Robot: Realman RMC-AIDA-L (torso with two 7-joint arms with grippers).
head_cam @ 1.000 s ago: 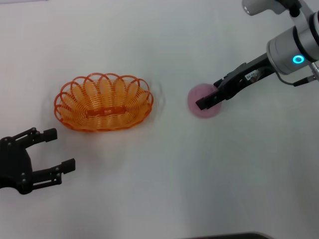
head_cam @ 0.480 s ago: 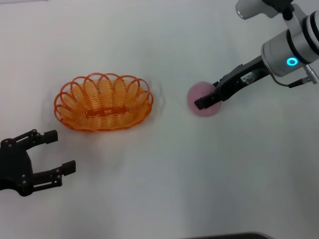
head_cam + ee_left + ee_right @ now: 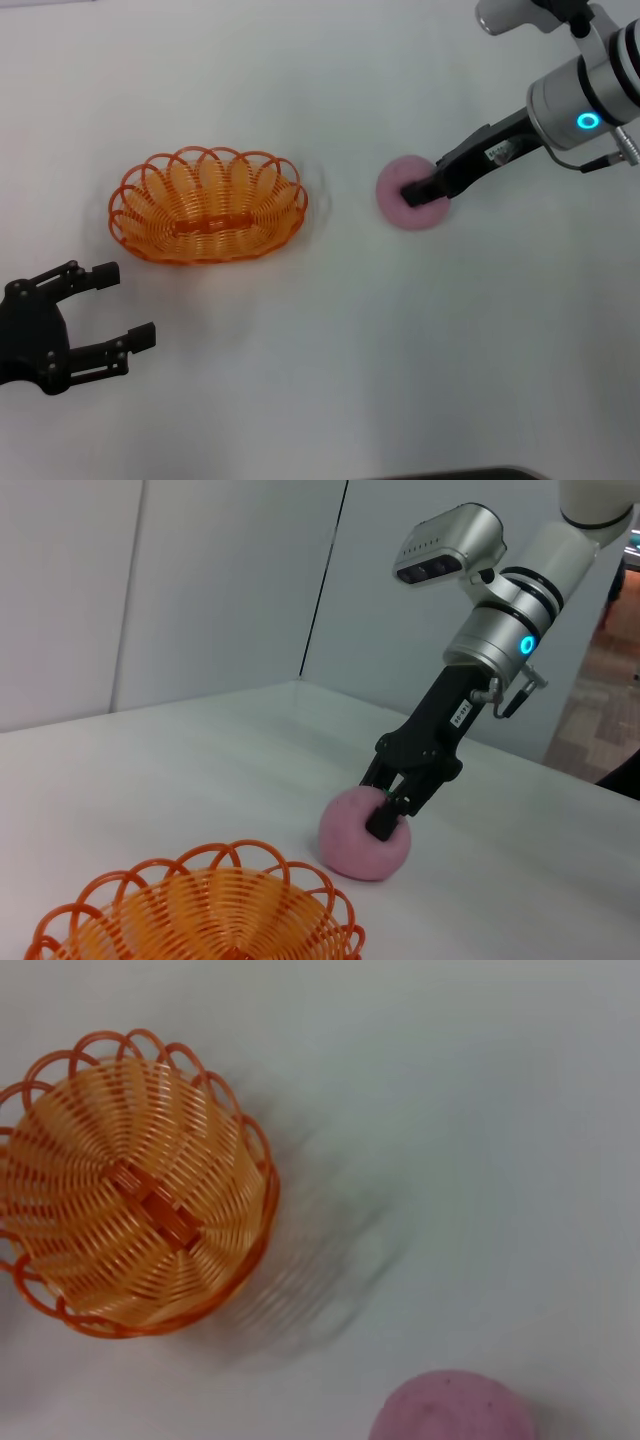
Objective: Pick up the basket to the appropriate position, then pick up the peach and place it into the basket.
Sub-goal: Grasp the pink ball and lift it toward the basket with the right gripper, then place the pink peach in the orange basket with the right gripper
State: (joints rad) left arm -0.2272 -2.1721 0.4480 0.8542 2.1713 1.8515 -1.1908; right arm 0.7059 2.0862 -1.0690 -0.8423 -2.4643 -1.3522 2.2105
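Note:
The orange basket sits upright on the white table, left of centre; it also shows in the left wrist view and the right wrist view. The pink peach lies on the table to the basket's right, well apart from it. My right gripper reaches in from the right and is down on the peach's top; in the left wrist view it overlaps the peach. The right wrist view shows only the peach's upper part. My left gripper is open and empty near the front left.
The white table holds nothing else in view. White wall panels stand behind the table in the left wrist view.
My right gripper's tip has shifted from the peach's near-left edge to its middle, and the peach sits slightly farther back. The basket and the left arm have barely moved.

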